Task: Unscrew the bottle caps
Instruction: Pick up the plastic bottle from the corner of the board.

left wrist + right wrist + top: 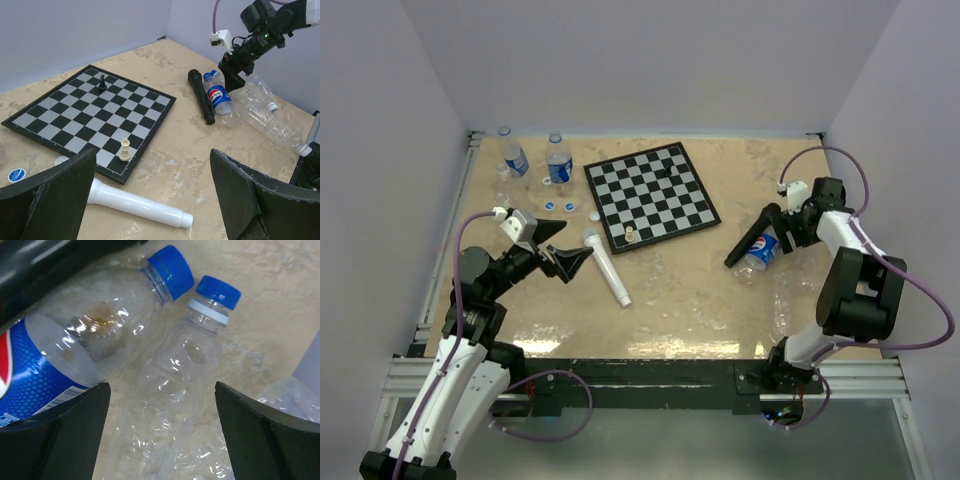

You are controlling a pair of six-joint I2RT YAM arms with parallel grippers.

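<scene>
A Pepsi-logo bottle (60,360) with a blue cap (172,267) lies on its side on the right of the table (760,250). A clear crumpled bottle (185,385) with a blue cap (218,292) lies beside it. My right gripper (160,400) is open, its jaws either side of the clear bottle's body without gripping it; it also shows in the top view (780,235). More clear bottles (272,125) with white caps (271,106) lie nearby. My left gripper (563,252) is open and empty above a white microphone (140,202).
A chessboard (650,195) carries a pale piece (630,236) and a black piece (102,82). A black microphone (748,240) lies against the Pepsi bottle. Two upright bottles (515,157) stand back left, with loose blue caps (550,205) and a white cap (594,214) near them.
</scene>
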